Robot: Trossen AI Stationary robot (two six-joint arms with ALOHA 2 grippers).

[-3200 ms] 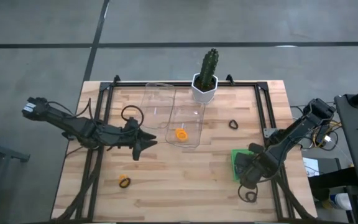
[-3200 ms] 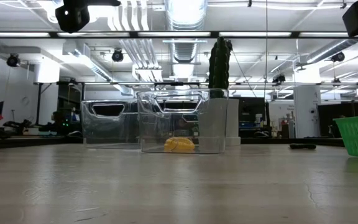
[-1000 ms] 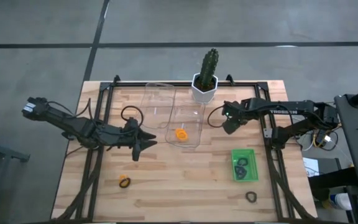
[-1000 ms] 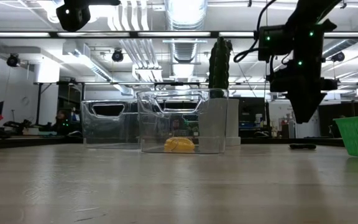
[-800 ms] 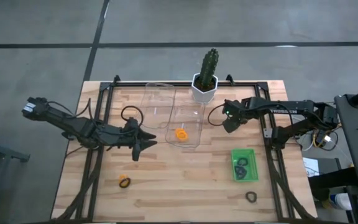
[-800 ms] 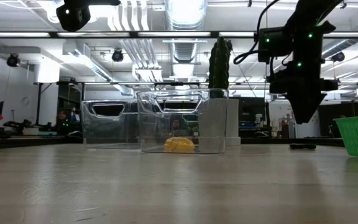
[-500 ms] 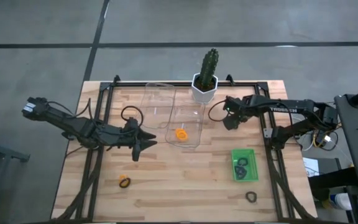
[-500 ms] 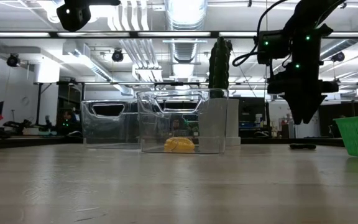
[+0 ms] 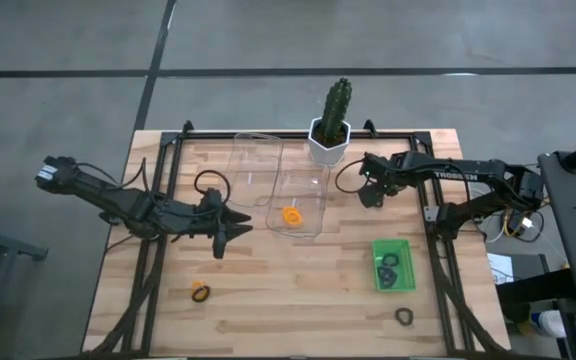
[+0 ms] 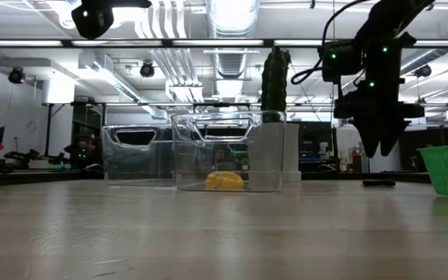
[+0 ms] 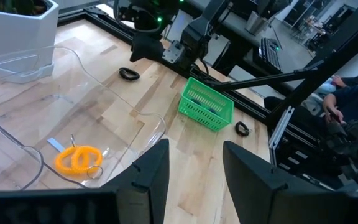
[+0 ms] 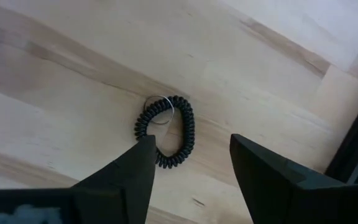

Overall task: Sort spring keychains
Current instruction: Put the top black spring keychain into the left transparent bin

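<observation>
Two arms of mine over the wooden table (image 9: 298,280), right gripper (image 9: 371,198) half open and empty above a black spring keychain (image 12: 165,130) near the cactus pot (image 9: 328,141), "TROSSEN" along its forearm — left gripper (image 9: 230,238) parted, idle beside the clear bins (image 9: 278,182), orange keychain (image 9: 289,215) inside one, green basket (image 9: 392,266) holding black ones.

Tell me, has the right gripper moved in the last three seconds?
Yes. The right gripper has left the green basket and now hangs open near the cactus pot, above a black keychain.
</observation>
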